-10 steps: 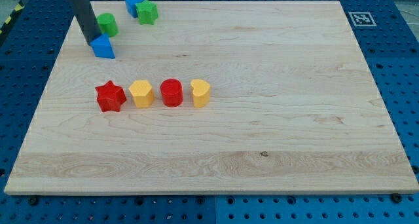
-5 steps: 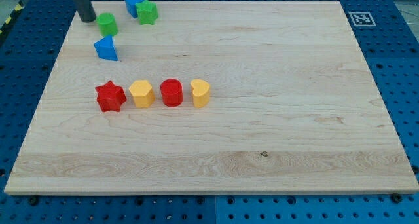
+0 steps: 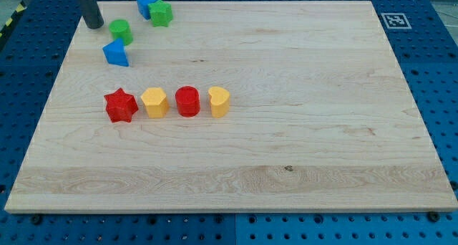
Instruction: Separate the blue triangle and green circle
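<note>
Board [image 3: 286, 130]: pale wood, visible grain running across it, smooth with a matt finish; one small dark knot near the bottom edge. Base under it [image 3: 429, 30]: blue perforated sheet, looks like painted metal, slight sheen. My tip [image 3: 94, 26], near the top-left corner: dark rod, matt. Blue triangle [image 3: 114, 53], green circle [image 3: 120, 30] and red star [image 3: 120, 105]: solid-coloured blocks, smooth, looking like plastic, faintly glossy.

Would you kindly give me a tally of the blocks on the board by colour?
Blue: 2, the blue triangle and a blue block
Green: 2, the green circle and a green block
Red: 2, a red star and a red cylinder
Yellow: 2, a yellow hexagon and a yellow heart
Total: 8
</note>
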`<state>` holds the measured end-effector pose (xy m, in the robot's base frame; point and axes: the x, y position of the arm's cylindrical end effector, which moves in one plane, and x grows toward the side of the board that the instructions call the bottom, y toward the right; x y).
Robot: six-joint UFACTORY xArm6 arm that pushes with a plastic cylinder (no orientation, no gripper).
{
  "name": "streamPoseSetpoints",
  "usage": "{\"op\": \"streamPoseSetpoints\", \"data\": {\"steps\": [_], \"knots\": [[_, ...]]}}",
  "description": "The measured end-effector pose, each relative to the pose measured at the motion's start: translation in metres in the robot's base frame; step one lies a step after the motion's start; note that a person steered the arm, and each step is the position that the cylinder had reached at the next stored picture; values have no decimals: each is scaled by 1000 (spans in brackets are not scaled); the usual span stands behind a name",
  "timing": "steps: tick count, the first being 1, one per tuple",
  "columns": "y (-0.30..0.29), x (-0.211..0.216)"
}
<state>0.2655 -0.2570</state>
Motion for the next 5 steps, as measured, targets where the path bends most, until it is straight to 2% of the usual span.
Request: {"op": "streamPoseSetpoints", "data": {"steps": [2, 3, 4, 5], "knots": [[74, -2], [54, -31], [29, -23], [29, -1]]}}
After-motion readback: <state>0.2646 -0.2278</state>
